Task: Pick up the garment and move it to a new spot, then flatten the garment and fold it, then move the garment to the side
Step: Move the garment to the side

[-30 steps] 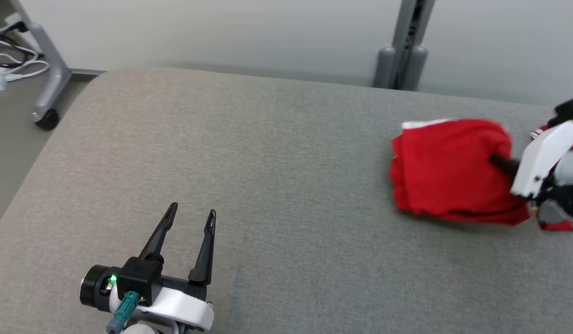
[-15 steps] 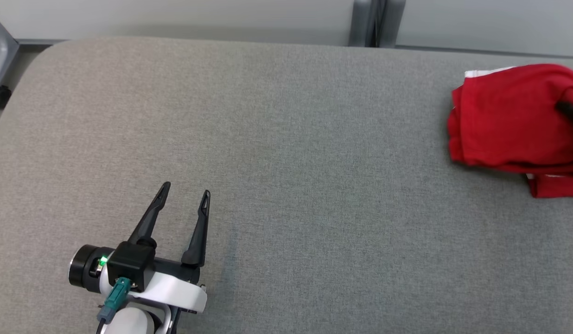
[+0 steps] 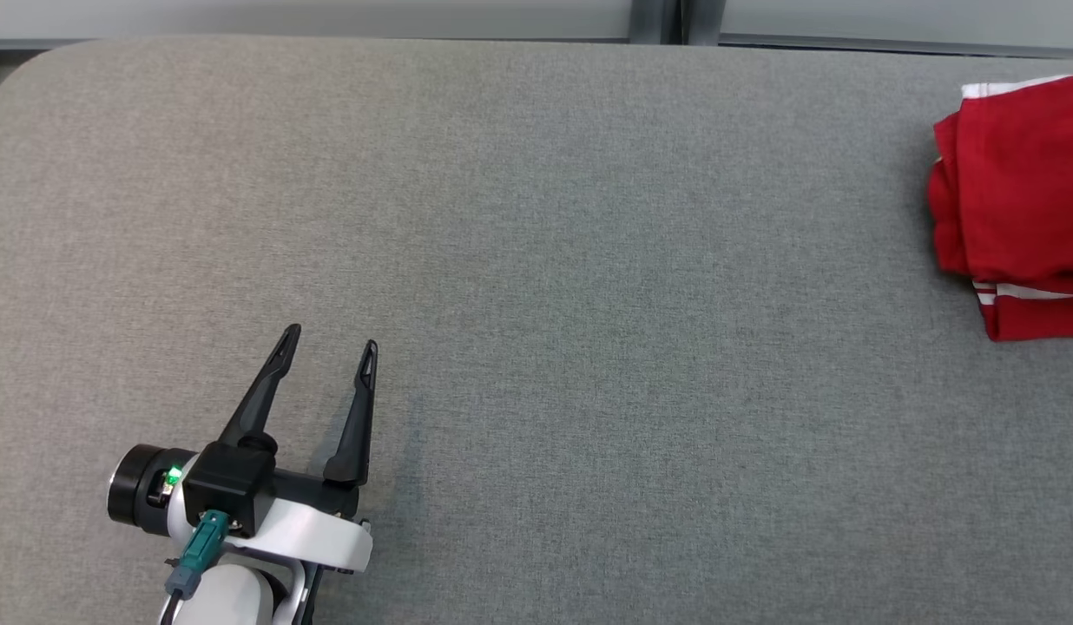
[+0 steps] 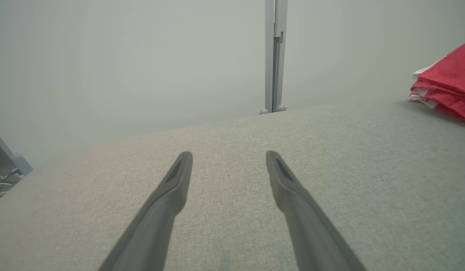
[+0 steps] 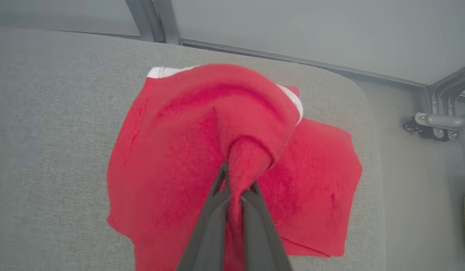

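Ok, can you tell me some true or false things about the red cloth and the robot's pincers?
The right pincer is shut on the red cloth garment with white trim. True.
The left pincer is open and holds nothing. True.
The garment lies in the middle of the grey fabric-covered surface. False: it is near the surface's right end.
The left pincer touches the garment. False: they are well apart.
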Robot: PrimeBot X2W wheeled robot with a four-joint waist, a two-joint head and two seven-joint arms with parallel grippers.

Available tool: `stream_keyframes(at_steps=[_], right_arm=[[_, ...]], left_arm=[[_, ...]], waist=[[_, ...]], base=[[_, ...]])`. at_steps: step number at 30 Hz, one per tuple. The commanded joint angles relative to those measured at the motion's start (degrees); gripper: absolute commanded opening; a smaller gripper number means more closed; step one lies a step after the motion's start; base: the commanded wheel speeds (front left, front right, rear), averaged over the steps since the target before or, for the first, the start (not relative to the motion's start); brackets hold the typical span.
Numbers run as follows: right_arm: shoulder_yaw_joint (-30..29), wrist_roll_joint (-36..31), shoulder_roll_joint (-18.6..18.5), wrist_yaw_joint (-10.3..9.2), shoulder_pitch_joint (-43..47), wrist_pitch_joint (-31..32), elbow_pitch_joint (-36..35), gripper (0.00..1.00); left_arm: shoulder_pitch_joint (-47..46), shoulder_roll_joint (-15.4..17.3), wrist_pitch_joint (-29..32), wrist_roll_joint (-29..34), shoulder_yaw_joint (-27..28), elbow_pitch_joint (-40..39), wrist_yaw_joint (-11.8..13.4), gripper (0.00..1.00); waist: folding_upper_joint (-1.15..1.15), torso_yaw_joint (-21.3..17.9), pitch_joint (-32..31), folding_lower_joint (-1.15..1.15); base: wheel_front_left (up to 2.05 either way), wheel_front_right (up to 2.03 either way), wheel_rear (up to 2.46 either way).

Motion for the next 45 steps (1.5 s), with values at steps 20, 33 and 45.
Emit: stream_keyframes(at_steps=[20, 33, 45], right_arm=[[7.61, -7.34, -2.38, -0.02, -7.90, -0.18, 7.24, 0.00], [9.37, -11.50, -0.93, -0.02, -9.44, -5.42, 11.38, 1.00], [6.90, -9.66, 3.01, -0.02, -6.77, -23.70, 11.21, 1.00]], left_arm=[[-1.74, 1.15, -0.24, 0.71, 0.23, -1.22, 0.04, 1.00], [-2.61, 1.19, -0.24, 0.72, 0.42, -1.04, 0.42, 1.00], [-1.46, 0.85, -0.24, -0.35, 1.34, -0.25, 0.76, 1.00]], waist=[[0.00, 0.69, 4.43, 0.00], [0.00, 0.37, 5.31, 0.00], [0.00, -0.52, 1.71, 0.00]], base=[[0.00, 0.00, 0.00], [0.00, 0.00, 0.00], [0.00, 0.00, 0.00]])
